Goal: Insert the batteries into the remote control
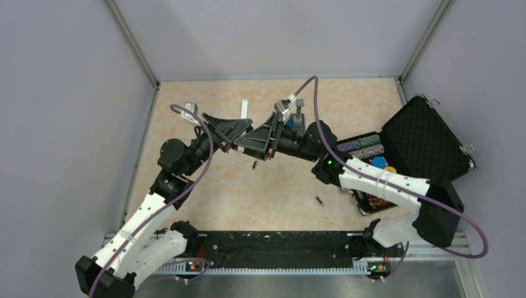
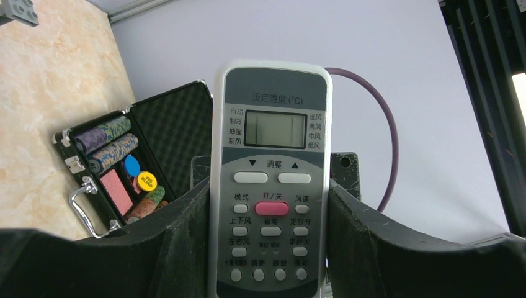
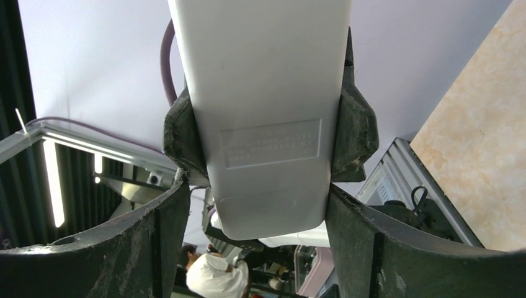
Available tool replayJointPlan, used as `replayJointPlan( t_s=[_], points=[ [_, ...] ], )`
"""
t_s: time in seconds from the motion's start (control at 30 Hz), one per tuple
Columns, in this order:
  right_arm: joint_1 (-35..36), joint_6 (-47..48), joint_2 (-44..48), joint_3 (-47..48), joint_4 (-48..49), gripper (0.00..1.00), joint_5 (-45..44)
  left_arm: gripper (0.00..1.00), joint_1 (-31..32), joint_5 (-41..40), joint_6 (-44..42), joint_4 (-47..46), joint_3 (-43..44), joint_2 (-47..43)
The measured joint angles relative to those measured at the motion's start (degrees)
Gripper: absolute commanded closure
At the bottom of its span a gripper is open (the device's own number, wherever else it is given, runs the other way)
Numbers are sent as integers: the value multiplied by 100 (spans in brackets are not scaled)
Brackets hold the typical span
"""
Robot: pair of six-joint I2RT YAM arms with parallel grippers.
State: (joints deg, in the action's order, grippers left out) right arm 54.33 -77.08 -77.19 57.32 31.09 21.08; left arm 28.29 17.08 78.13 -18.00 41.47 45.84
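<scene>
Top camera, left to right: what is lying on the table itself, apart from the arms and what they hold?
first battery → second battery → open poker-chip case, at the right edge.

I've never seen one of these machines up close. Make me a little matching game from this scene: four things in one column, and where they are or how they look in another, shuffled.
Things:
1 remote
2 batteries
3 case
4 cable

Descriptions:
A purple
B lying loose on the table
C held up between black fingers
D open, lid back

Pairs: 1-C, 2-B, 3-D, 4-A
</scene>
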Motion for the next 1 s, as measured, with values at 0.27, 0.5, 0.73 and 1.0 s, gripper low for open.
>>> replayJointPlan(
  t_s=[0.27,0.5,0.73,1.0],
  points=[
    [9,-107,-168,0,168,57,101,100,-4,-52,142,-140,-79,-79],
    [28,35,-177,13,66,68,125,48,-4,-103,-35,74,-79,-197],
    [59,765,-109,216,-835,69,122,20,0,-201,-1123,1467,476,-302],
    [76,2061,-55,693,-2142,70,59,20,7,-201,-2457,3010,1445,46]
  ],
)
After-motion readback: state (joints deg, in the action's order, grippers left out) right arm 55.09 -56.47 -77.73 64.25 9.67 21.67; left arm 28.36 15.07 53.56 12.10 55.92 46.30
